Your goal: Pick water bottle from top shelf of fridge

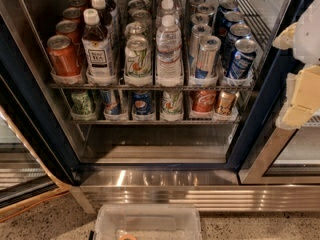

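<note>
A: Water bottle (169,51)?
B: Upright, white cap, front slot of top shelf (240,87), fridge (252,129) open. Green-striped can (138,59) just left of water bottle, tea bottle (97,51) beyond.
A: Gripper (301,96)?
B: Well right of water bottle, apart from it. Wide open.

This looks like a shop or canteen drinks corner: a tall glass-door commercial cooler (248,134) with a dark blue-black frame and shiny stainless steel base stands on a speckled stone floor (255,228). Its 2 chrome wire racks (150,87) hold aluminium drink cans (63,55) and capped plastic bottles (168,51) lined up in retail-style lanes. The robot's pale cream gripper (301,100) hangs at the right edge, near the cooler's frame.
</note>
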`<action>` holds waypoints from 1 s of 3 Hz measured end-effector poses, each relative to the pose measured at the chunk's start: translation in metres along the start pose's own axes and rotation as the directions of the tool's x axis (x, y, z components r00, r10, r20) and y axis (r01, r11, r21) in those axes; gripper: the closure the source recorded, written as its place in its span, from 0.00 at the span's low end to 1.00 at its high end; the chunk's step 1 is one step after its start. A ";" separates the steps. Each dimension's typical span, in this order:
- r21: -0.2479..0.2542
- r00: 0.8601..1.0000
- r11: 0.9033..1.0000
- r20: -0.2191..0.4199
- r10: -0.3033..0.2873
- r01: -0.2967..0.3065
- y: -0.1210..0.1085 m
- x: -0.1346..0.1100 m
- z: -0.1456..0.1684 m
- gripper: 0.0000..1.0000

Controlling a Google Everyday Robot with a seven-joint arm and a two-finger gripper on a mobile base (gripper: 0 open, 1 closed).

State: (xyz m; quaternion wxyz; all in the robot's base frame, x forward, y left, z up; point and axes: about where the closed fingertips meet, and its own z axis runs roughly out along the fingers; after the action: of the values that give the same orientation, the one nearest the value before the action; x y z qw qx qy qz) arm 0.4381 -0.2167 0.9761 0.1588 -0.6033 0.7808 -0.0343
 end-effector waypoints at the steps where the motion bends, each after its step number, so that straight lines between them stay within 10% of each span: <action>1: 0.000 1.000 1.000 0.000 0.000 0.000 0.000 0.000 0.000 0.00; 3: 0.056 0.980 0.993 0.166 -0.113 0.105 0.007 -0.044 0.000 0.00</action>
State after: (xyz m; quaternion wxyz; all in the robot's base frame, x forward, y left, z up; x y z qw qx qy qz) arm 0.4416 -0.1724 0.9833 0.2361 -0.6422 0.7292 -0.0100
